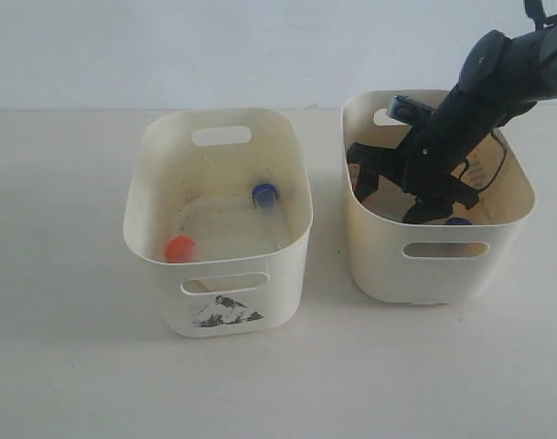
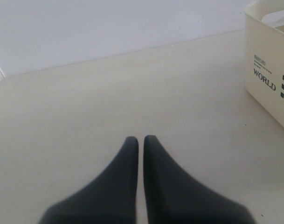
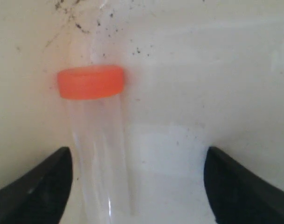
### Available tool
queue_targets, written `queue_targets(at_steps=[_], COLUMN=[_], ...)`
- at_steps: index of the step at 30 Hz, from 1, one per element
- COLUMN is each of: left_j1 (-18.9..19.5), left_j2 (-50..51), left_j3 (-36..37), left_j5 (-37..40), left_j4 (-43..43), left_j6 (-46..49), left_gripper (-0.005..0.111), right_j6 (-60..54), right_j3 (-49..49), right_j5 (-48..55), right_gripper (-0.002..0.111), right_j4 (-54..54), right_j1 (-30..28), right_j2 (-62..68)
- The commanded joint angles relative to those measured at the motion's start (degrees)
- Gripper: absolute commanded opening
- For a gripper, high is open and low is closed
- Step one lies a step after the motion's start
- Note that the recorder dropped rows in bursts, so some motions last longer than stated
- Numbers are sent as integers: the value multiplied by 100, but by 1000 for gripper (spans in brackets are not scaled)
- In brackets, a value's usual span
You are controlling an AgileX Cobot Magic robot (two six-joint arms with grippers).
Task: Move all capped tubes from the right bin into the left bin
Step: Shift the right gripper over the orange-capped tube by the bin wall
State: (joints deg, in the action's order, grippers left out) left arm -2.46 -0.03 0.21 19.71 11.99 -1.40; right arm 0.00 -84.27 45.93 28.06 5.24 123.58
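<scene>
The left bin [image 1: 155, 274], with a black-and-white sticker [image 1: 225, 313] on its front, holds an orange-capped tube [image 1: 179, 248] and a blue-capped tube [image 1: 264, 194]. My right gripper [image 1: 392, 197] reaches down inside the right bin [image 1: 379, 265]. There it stands open [image 3: 137, 186] around a clear tube with an orange cap [image 3: 90, 82]. The tube's body [image 3: 100, 154] lies on the bin floor close to one finger [image 3: 39, 186], apart from the other. A blue cap [image 1: 457, 221] peeks out by the arm. My left gripper [image 2: 141, 140] is shut and empty over bare table.
The right arm [image 1: 498, 73] comes in over the right bin's back rim from the upper right. In the left wrist view a cream bin wall [image 2: 267, 51] printed "WORLD" stands off to one side. The tabletop [image 1: 68, 347] is pale cream.
</scene>
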Motion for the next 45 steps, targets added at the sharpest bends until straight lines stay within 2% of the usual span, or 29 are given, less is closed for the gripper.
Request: queue_targets(at_steps=[1,8,14,24,29,38,40,44,45], left_j1=[-8,-8,-8,-8,-8,-8,-8,-8,-8], left_j2=[3,3,3,3,3,3,3,3,3], left_j3=[-21,-21,-21,-21,-21,-21,-21,-21,-21], left_j5=[-29,-29,-29,-29,-29,-29,-29,-29,-29], left_j4=[-21,-21,-21,-21,-21,-21,-21,-21,-21], left_j6=[-58,-58,-58,-58,-58,-58,-58,-58,-58], left_gripper=[4,4,4,4,4,4,4,4,4], right_j6=[0,0,0,-62,0,-60,-98,-250,-240], right_j3=[25,25,25,25,15,15,15,15,15], right_j5=[-57,-118,-32,8,152,33,56,-55,-116], right_gripper=[58,18,-1,0,0,0,7,42,56], right_j4=[-39,-109,-195,-232,-929,-860,-676,-281,-267], right_j1=[-5,-5,-5,-5,-17,-17,-17,-17,-17], right_j2=[220,233,233,233,-66,-201,-201,-201,-201])
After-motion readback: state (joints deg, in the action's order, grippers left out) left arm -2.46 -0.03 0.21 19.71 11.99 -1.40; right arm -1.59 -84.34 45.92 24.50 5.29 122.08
